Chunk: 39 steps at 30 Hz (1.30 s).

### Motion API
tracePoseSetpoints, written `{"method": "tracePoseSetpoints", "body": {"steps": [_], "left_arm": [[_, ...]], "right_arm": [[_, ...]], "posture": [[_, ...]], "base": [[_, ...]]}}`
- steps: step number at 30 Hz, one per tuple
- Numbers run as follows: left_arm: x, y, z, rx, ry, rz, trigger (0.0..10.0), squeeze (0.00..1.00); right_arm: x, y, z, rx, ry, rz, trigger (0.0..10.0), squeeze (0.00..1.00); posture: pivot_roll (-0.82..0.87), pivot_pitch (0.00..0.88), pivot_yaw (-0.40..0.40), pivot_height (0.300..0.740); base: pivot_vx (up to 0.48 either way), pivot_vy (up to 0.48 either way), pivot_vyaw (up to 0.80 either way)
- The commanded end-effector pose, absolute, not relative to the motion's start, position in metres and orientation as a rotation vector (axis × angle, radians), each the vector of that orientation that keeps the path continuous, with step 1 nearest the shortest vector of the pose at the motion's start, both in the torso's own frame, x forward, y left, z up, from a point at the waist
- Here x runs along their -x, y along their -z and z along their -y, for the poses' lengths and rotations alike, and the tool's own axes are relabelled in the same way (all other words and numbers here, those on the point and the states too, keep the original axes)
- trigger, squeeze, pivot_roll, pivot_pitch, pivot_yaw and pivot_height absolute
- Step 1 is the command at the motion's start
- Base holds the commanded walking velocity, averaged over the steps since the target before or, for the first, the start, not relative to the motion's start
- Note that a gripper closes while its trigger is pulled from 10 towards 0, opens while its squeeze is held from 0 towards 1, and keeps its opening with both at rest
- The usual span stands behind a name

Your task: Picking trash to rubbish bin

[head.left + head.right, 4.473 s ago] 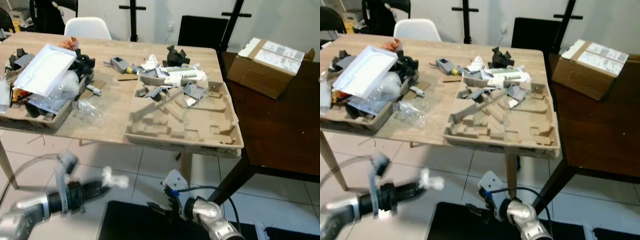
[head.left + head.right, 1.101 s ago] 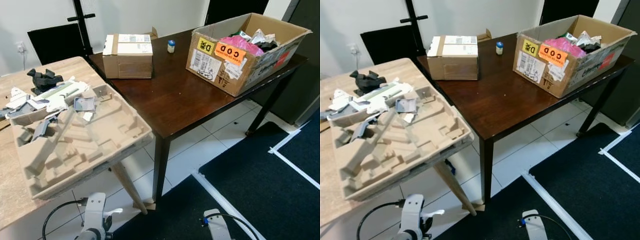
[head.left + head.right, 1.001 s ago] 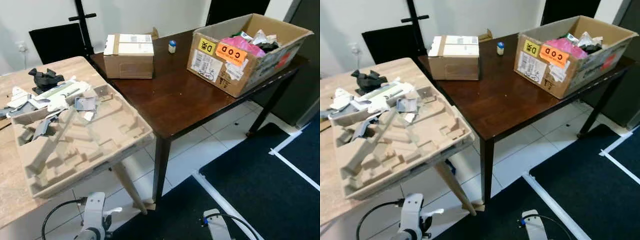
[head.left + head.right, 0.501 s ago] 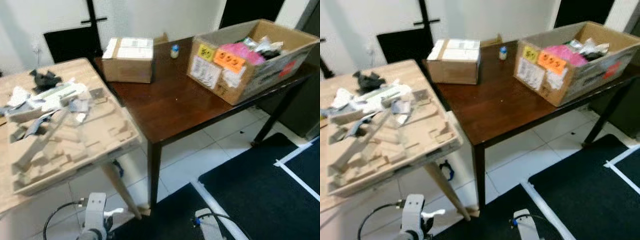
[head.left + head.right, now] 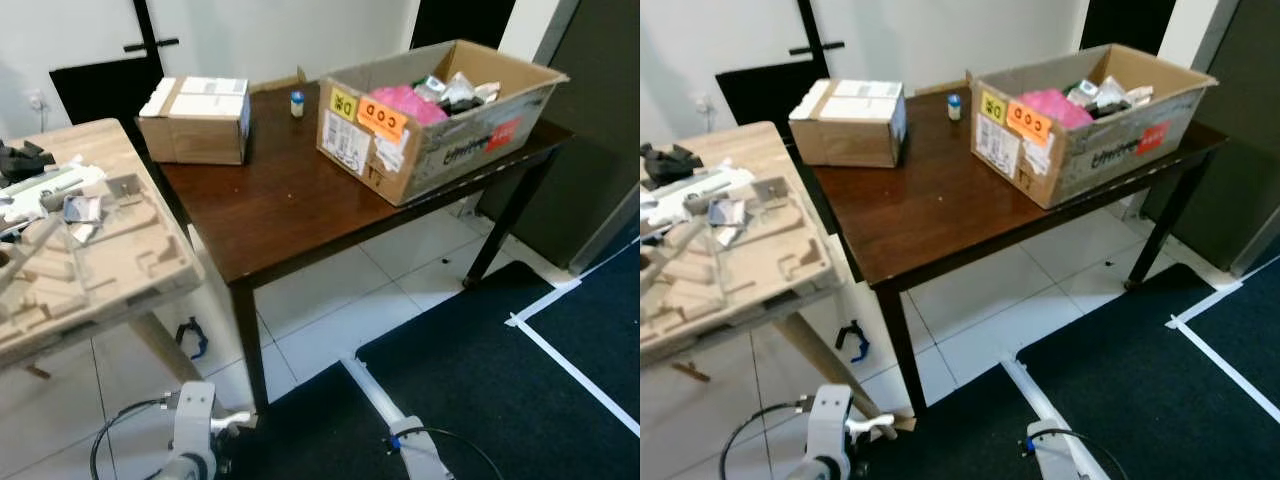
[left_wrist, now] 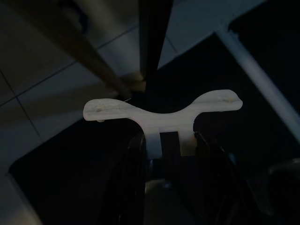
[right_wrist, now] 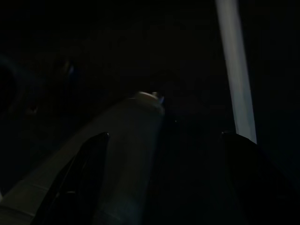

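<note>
Standing on white tiles, dark table (image 5: 300, 205) bears open carton (image 5: 440, 115); left gripper (image 6: 164, 140) clamps white scrap (image 6: 161, 112).

- white plastic scrap (image 6: 161, 112): flat, wide Y/wing shape, stem pinched in the left claw (image 6: 168, 140), low over the floor by the dark bench leg.
- open cardboard box (image 5: 440, 115): serving as the bin, upright at the far right end of the dark bench (image 5: 280, 215), orange and yellow labels on its side, pink and mixed trash inside.
</note>
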<state>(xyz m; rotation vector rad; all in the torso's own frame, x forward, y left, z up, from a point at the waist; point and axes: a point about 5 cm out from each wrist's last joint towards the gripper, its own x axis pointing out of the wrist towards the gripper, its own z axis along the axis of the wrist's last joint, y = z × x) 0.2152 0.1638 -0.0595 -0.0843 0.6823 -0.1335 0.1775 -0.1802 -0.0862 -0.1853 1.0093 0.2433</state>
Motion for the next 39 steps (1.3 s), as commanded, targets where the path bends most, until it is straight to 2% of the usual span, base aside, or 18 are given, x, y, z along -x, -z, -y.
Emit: {"method": "tracePoseSetpoints", "body": {"steps": [1,12,39], "left_arm": [[-0.2058,0.0656,-0.1656,0.081,0.129,-0.718,10.0,0.0],[-0.2059,0.0658,-0.165,0.083,0.128,-0.721,10.0,0.0],[-0.2082,0.0649,-0.162,0.083,0.138,-0.718,10.0,0.0]], "right_arm": [[-0.1731,0.0882,0.1816,0.189,-0.245,-1.027,10.0,0.0],[-0.1769,0.0863,0.1813,0.193,-0.252,-1.015,10.0,0.0],[-0.1817,0.0839,0.1792,0.171,-0.261,-0.999,10.0,0.0]], "posture": [[-0.04,0.101,0.031,0.74],[-0.04,0.101,0.027,0.74],[-0.05,0.113,0.023,0.74]], "base": [[0.0,-0.352,0.8],[0.0,-0.359,0.8],[0.0,-0.358,0.04]]}}
